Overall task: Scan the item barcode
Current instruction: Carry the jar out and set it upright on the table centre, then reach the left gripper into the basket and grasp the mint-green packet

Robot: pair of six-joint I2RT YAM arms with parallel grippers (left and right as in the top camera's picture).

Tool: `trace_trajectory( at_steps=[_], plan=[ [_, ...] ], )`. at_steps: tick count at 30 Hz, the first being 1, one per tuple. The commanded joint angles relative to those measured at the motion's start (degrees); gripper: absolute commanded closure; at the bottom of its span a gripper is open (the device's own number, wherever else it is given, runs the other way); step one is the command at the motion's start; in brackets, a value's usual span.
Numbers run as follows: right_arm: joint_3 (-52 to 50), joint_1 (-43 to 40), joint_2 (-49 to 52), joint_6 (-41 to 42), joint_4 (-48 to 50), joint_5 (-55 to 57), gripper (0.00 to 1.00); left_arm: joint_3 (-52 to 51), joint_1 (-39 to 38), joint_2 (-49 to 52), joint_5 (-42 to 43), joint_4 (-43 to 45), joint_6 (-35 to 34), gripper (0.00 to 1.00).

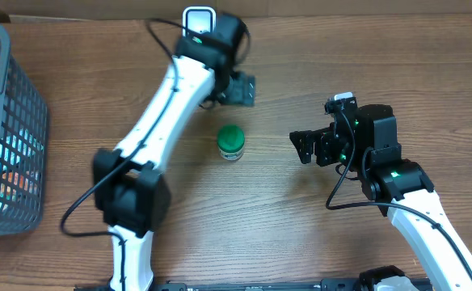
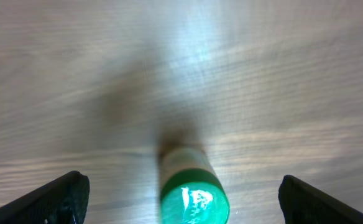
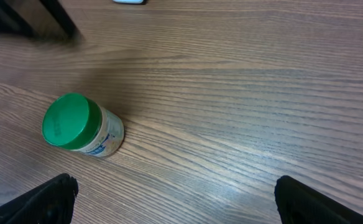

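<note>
A small pale jar with a green lid (image 1: 231,142) stands upright on the wooden table, near the middle. My left gripper (image 1: 241,88) hangs just behind it, open. In the left wrist view the jar's green lid (image 2: 192,198) shows low between the two wide-spread black fingers (image 2: 52,200), touching neither. My right gripper (image 1: 304,146) is open to the right of the jar, a short gap away. In the right wrist view the jar (image 3: 82,126) sits at the left, beyond the open fingers (image 3: 45,200). No barcode shows on the jar.
A grey mesh basket (image 1: 10,97) with several items stands at the left edge. A white device with a pale face (image 1: 198,18) lies at the table's far edge behind the left arm. The left arm (image 1: 159,113) slants across the table left of the jar.
</note>
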Motion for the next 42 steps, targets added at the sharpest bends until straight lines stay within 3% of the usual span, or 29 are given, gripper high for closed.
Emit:
trace_trajectory(
  at_steps=[1,9,17,24,29,36,42],
  plan=[
    [1.44,-0.15,-0.04,0.22,0.02,-0.52,0.00,12.13,9.84,-11.10,-0.68,-4.28,1.01,0.01],
    [1.44,-0.15,-0.04,0.22,-0.04,-0.52,0.00,16.59,31.91,-22.75,-0.81,-8.46,2.45,0.01],
    [1.44,-0.15,-0.04,0.22,-0.02,-0.52,0.00,14.86,54.07,-22.86,-0.66,-12.37,2.43,0.00],
    [1.42,-0.15,-0.04,0.24,-0.02,-0.55,0.00,5.73,68.02,-22.36,-0.02,-5.01,3.82,0.00],
    [1.44,-0.15,-0.04,0.22,0.04,-0.55,0.00,-6.25,73.79,-22.36,4.76,4.39,6.75,0.00],
    [1.44,-0.15,-0.04,0.24,-0.02,-0.55,0.00,-22.67,75.38,-21.81,5.40,20.46,12.37,0.00],
    [1.42,-0.15,-0.04,0.24,-0.44,-0.55,0.00,-28.74,75.43,-18.32,5.42,29.46,13.90,0.00]
  ],
)
